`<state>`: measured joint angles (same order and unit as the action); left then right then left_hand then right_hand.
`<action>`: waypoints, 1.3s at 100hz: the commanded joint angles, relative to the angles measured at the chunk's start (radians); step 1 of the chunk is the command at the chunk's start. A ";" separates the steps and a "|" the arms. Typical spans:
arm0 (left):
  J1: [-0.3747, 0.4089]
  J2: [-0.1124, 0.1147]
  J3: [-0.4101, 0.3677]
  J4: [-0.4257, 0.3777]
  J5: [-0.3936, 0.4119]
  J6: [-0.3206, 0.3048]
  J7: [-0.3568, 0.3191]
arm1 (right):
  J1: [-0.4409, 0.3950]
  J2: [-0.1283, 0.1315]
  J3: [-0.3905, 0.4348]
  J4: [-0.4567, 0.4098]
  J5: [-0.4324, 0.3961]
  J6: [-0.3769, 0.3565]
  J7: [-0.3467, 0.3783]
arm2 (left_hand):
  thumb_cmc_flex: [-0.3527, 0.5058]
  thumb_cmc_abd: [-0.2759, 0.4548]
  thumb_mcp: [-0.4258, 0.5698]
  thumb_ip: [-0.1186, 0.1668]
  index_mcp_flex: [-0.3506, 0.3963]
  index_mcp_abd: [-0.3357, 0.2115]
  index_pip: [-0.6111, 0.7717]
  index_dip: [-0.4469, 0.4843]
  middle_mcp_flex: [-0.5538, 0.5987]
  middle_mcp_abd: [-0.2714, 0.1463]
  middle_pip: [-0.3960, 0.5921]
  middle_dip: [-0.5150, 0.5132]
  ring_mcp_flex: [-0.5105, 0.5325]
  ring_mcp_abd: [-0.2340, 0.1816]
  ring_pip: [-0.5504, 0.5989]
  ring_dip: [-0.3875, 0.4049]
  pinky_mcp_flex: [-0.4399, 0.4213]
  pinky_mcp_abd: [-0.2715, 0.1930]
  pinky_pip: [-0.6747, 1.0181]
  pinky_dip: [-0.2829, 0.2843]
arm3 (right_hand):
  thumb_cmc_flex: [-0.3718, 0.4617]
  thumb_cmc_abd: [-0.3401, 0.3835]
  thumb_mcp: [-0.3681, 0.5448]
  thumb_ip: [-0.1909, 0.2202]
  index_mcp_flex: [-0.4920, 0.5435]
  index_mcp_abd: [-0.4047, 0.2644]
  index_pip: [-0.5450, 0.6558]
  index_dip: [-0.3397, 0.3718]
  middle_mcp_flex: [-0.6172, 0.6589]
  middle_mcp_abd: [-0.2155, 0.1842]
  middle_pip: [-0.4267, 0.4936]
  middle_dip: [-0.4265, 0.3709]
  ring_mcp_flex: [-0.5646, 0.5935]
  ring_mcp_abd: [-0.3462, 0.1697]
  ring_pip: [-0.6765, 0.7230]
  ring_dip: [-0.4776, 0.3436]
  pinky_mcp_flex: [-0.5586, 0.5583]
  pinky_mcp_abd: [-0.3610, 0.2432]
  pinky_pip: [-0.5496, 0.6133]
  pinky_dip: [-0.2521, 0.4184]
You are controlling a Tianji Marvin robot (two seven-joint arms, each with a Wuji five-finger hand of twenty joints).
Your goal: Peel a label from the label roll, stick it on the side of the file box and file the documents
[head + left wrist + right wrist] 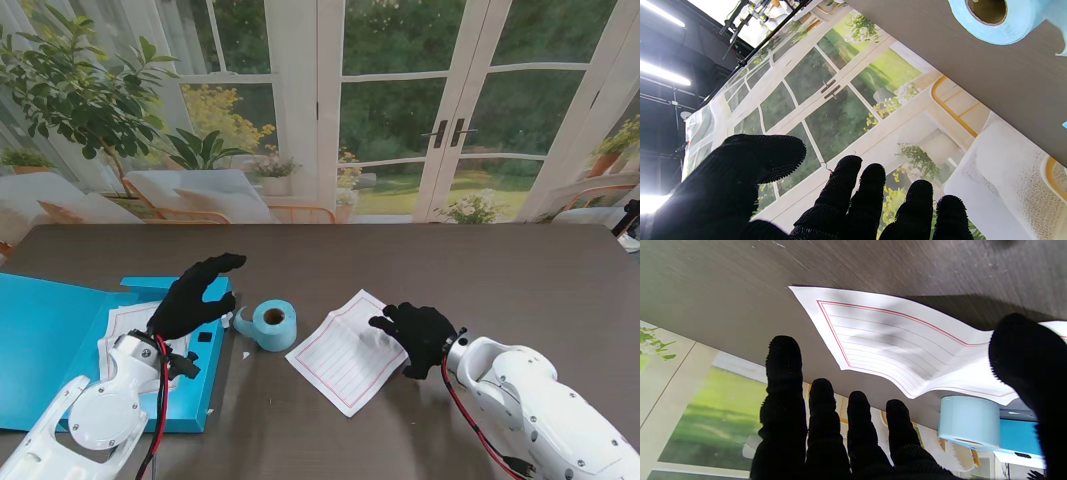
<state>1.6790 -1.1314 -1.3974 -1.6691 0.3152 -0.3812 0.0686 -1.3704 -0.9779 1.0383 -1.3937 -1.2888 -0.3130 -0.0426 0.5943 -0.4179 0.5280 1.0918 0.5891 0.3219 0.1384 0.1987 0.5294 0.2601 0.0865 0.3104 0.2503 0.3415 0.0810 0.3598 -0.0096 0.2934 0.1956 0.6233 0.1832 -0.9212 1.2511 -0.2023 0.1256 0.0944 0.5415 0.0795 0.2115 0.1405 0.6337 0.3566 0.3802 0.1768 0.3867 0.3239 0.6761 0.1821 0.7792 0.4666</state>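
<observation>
Step in hand, as I judge it: reaching for the document. Label roll [274, 325]: pale blue, on its end, near the desk's [480, 270] middle, loose tail toward the blue file box [60, 340], which lies open at the near left corner. My left hand [195, 297]: fingers apart, empty, raised beside the roll. My right hand [420, 335]: fingers spread, resting on the red-ruled document [345, 350]. Next: grip the document, file it.
</observation>
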 commanded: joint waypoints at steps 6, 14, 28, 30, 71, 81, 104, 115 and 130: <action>0.003 -0.001 -0.002 -0.010 -0.003 0.004 -0.022 | 0.011 -0.003 -0.043 0.028 -0.015 0.028 -0.016 | 0.007 -0.003 -0.001 0.040 0.013 -0.009 -0.018 0.001 0.022 -0.011 -0.013 -0.008 -0.010 -0.004 -0.013 -0.009 -0.023 -0.013 -0.030 0.010 | -0.058 -0.067 0.042 -0.030 -0.038 0.043 -0.033 -0.019 -0.043 -0.011 0.042 0.006 -0.012 0.002 0.015 -0.004 -0.614 -0.013 0.018 0.012; 0.006 -0.002 -0.003 -0.013 -0.007 0.007 -0.023 | 0.024 -0.002 -0.067 0.039 -0.019 0.045 -0.016 | 0.008 -0.003 0.000 0.041 0.014 -0.009 -0.018 0.001 0.021 -0.012 -0.013 -0.008 -0.011 -0.002 -0.013 -0.009 -0.024 -0.013 -0.031 0.010 | -0.064 -0.065 0.041 -0.031 -0.036 0.050 -0.032 -0.017 -0.040 -0.009 0.050 0.008 -0.004 0.004 0.020 -0.004 -0.610 -0.012 0.027 0.010; 0.009 -0.002 -0.005 -0.017 -0.007 0.011 -0.022 | 0.036 -0.005 -0.092 0.057 0.001 0.073 -0.015 | 0.008 -0.003 0.000 0.041 0.018 -0.008 -0.017 0.002 0.023 -0.010 -0.013 -0.008 -0.007 -0.002 -0.013 -0.009 -0.023 -0.011 -0.031 0.010 | -0.060 -0.065 0.041 -0.031 -0.033 0.054 -0.024 -0.012 -0.035 -0.009 0.057 0.007 0.006 0.006 0.025 -0.004 -0.608 -0.012 0.041 0.005; 0.009 -0.002 -0.005 -0.017 -0.007 0.011 -0.022 | 0.039 -0.005 -0.096 0.061 0.000 0.076 -0.019 | 0.008 -0.003 0.000 0.041 0.015 -0.009 -0.018 0.001 0.023 -0.010 -0.013 -0.008 -0.008 0.000 -0.013 -0.009 -0.023 -0.010 -0.031 0.010 | -0.062 -0.065 0.041 -0.031 -0.032 0.054 -0.022 -0.012 -0.032 -0.011 0.058 0.007 0.010 0.006 0.027 -0.004 -0.605 -0.011 0.043 0.005; 0.002 -0.001 0.001 -0.016 -0.020 0.016 -0.031 | 0.081 -0.013 -0.181 0.122 0.041 0.149 -0.065 | 0.007 0.003 -0.002 0.039 0.018 -0.009 -0.018 0.002 0.025 -0.009 -0.013 -0.007 -0.003 0.005 -0.012 -0.008 -0.021 -0.007 -0.031 0.010 | -0.026 -0.029 0.038 -0.022 -0.038 0.055 0.034 0.005 0.026 -0.014 0.081 0.005 0.064 0.025 0.048 0.001 -0.585 -0.006 0.096 -0.015; 0.003 -0.002 0.000 -0.019 -0.023 0.018 -0.030 | 0.082 -0.015 -0.196 0.129 0.052 0.157 -0.067 | 0.007 0.005 -0.002 0.039 0.019 -0.008 -0.018 0.002 0.027 -0.008 -0.013 -0.007 -0.001 0.006 -0.011 -0.008 -0.021 -0.005 -0.031 0.009 | -0.026 0.001 0.032 -0.020 -0.037 0.054 0.041 0.007 0.028 -0.016 0.084 0.003 0.069 0.029 0.050 0.002 -0.584 -0.005 0.102 -0.021; 0.014 -0.003 -0.008 -0.028 -0.028 0.020 -0.026 | 0.091 -0.016 -0.218 0.154 0.076 0.150 -0.077 | 0.007 0.011 -0.004 0.036 0.022 -0.007 -0.018 0.002 0.028 -0.007 -0.013 -0.007 0.001 0.009 -0.011 -0.007 -0.022 -0.004 -0.031 0.009 | -0.017 0.203 -0.019 0.002 -0.038 0.045 0.051 0.006 0.034 -0.020 0.092 0.000 0.088 0.030 0.058 0.004 -0.577 -0.004 0.124 -0.041; 0.015 -0.004 -0.008 -0.030 -0.034 0.022 -0.027 | 0.093 -0.020 -0.221 0.169 0.097 0.147 -0.094 | 0.006 0.017 -0.005 0.035 0.020 -0.007 -0.019 0.002 0.027 -0.006 -0.015 -0.008 0.002 0.008 -0.011 -0.007 -0.023 -0.004 -0.032 0.009 | -0.030 0.385 -0.043 0.023 -0.038 0.035 0.069 0.014 0.041 -0.023 0.099 0.000 0.103 0.029 0.064 0.006 -0.570 -0.002 0.133 -0.045; 0.015 -0.003 -0.008 -0.031 -0.040 0.024 -0.034 | 0.096 -0.023 -0.225 0.185 0.112 0.137 -0.112 | 0.004 0.025 -0.009 0.031 0.021 -0.007 -0.020 0.001 0.028 -0.005 -0.015 -0.008 0.003 0.011 -0.011 -0.007 -0.024 -0.003 -0.032 0.009 | -0.061 0.514 -0.020 0.050 -0.040 0.042 0.088 0.024 0.048 -0.024 0.114 0.002 0.121 0.025 0.077 0.009 -0.554 -0.002 0.147 -0.046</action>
<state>1.6907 -1.1315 -1.4043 -1.6922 0.2822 -0.3615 0.0573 -1.2672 -0.9981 0.8198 -1.2224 -1.1744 -0.1654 -0.1618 0.5947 -0.4164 0.5280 1.0918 0.6006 0.3218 0.1383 0.1991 0.5401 0.2618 0.0861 0.3104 0.2535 0.3451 0.0809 0.3598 -0.0097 0.2941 0.1951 0.6234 0.1442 -0.4406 1.2263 -0.1849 0.1257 0.1251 0.6143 0.0853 0.2409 0.1290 0.7243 0.3566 0.4849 0.1884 0.4460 0.3260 0.6577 0.1785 0.9115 0.4298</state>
